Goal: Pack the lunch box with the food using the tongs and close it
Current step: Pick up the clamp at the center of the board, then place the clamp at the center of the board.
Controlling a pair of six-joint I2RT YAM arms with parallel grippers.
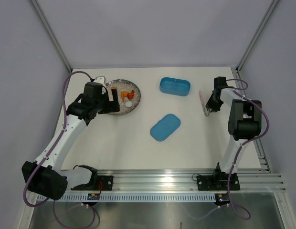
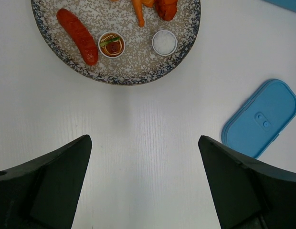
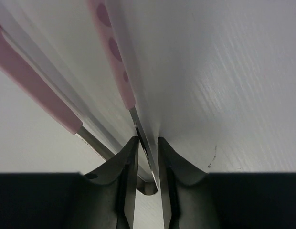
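The blue lunch box (image 1: 174, 86) stands open at the back of the table, and its flat lid (image 1: 165, 127) (image 2: 260, 119) lies apart in the middle. The food (image 1: 128, 95) rests on a speckled plate (image 1: 133, 109) (image 2: 138, 62): a red sausage (image 2: 77, 36), orange pieces (image 2: 138, 12), a small filled round (image 2: 111, 45) and a white piece (image 2: 164, 42). My left gripper (image 1: 112, 104) (image 2: 143, 139) hangs open just short of the plate, holding nothing. The pink-white tongs (image 1: 204, 102) (image 3: 117, 62) lie at the right. My right gripper (image 1: 211, 108) (image 3: 148, 140) is still closing its jaws around a metal arm of the tongs near the hinge.
The table's right edge and a frame rail (image 1: 255, 138) run close beside the right arm. A corner of the blue box (image 2: 287, 4) shows at the top right of the left wrist view.
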